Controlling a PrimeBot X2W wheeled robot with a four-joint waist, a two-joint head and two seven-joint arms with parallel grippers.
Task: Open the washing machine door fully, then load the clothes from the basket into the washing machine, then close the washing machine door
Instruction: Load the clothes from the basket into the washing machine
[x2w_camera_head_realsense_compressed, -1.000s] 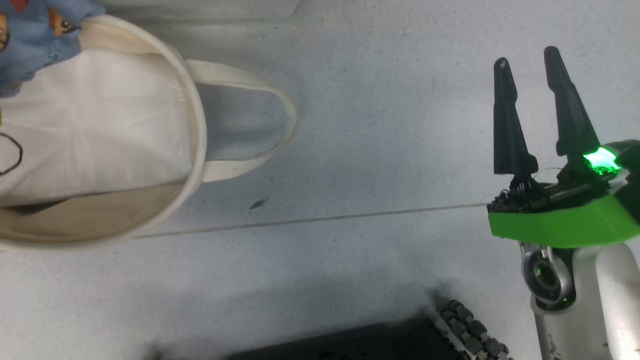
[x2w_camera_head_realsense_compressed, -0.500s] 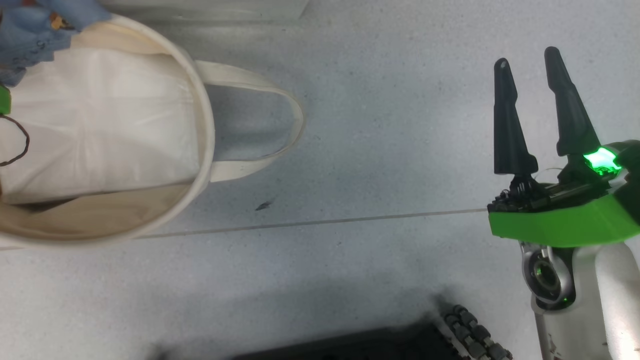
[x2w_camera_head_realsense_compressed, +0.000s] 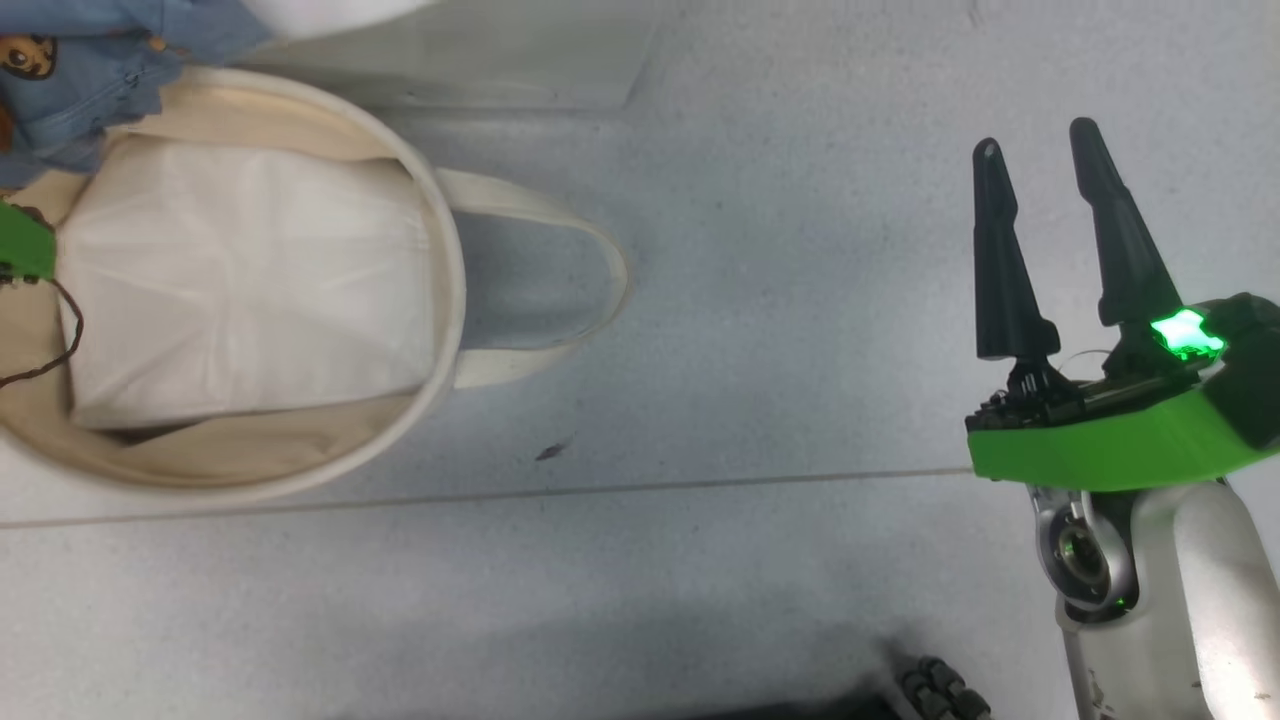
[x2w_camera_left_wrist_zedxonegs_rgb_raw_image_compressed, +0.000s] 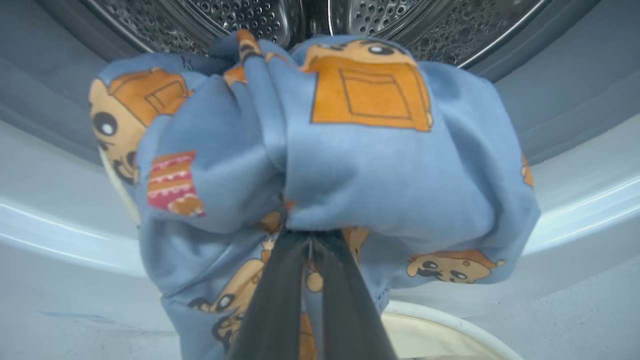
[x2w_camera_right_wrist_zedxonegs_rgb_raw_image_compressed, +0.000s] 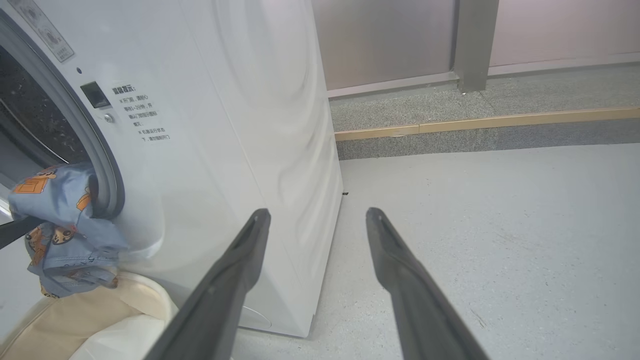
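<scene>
My left gripper (x2w_camera_left_wrist_zedxonegs_rgb_raw_image_compressed: 306, 239) is shut on a light blue garment (x2w_camera_left_wrist_zedxonegs_rgb_raw_image_compressed: 380, 170) of the clothes, printed with orange faces. It holds the bundle just in front of the washing machine's steel drum (x2w_camera_left_wrist_zedxonegs_rgb_raw_image_compressed: 240, 15). In the right wrist view the same garment (x2w_camera_right_wrist_zedxonegs_rgb_raw_image_compressed: 65, 220) hangs at the grey drum rim of the washing machine (x2w_camera_right_wrist_zedxonegs_rgb_raw_image_compressed: 225, 125), above the basket (x2w_camera_right_wrist_zedxonegs_rgb_raw_image_compressed: 100, 310). The cream basket (x2w_camera_head_realsense_compressed: 445, 300) sits on the floor at the left, with the garment (x2w_camera_head_realsense_compressed: 90, 70) over its far edge. My right gripper (x2w_camera_head_realsense_compressed: 1035, 135) hangs open and empty over bare floor. The washing machine door is out of view.
White padding (x2w_camera_head_realsense_compressed: 240, 280) lies in the basket, and one looped handle (x2w_camera_head_realsense_compressed: 590, 290) rests on the floor to its right. A floor seam (x2w_camera_head_realsense_compressed: 700, 487) runs across. A raised kerb (x2w_camera_right_wrist_zedxonegs_rgb_raw_image_compressed: 475, 125) and a grey post (x2w_camera_right_wrist_zedxonegs_rgb_raw_image_compressed: 472, 45) stand beyond the washer.
My left gripper has shut on the blue garment and lifted it from the basket's far edge toward the drum. The head view has shifted. The right gripper stays open.
</scene>
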